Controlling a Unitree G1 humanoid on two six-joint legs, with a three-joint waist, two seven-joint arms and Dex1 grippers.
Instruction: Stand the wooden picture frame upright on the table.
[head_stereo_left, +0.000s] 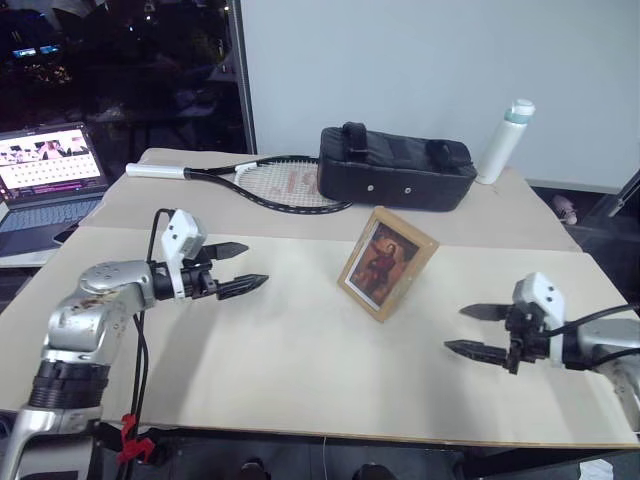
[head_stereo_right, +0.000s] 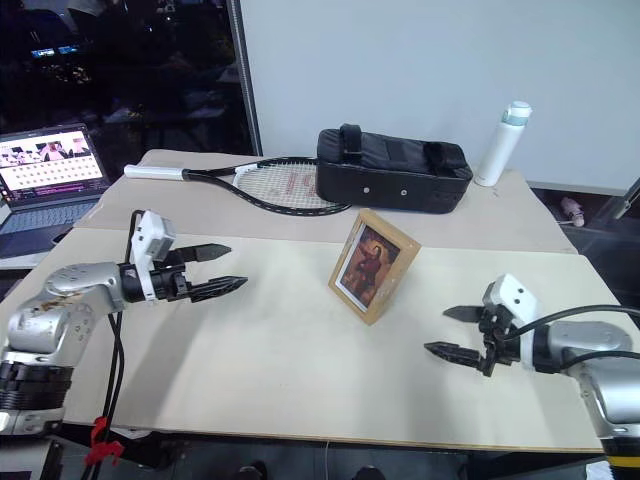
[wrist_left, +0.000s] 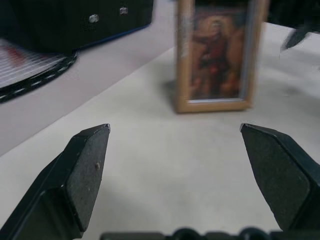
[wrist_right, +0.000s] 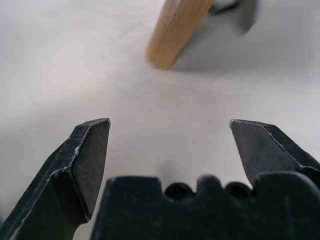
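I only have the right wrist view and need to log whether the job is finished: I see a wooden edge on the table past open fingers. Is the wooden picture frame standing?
Observer: Yes. The wooden picture frame stands upright on the table, its portrait facing the robot.
Operator: Is the other arm near it?
Observer: The left gripper hangs open to the frame's left, clear of it.
Operator: And mine?
Observer: The right gripper is open on the frame's right, also apart from it.
Operator: What's behind the frame?
Observer: A black bag, a tennis racket and a white bottle lie farther back.
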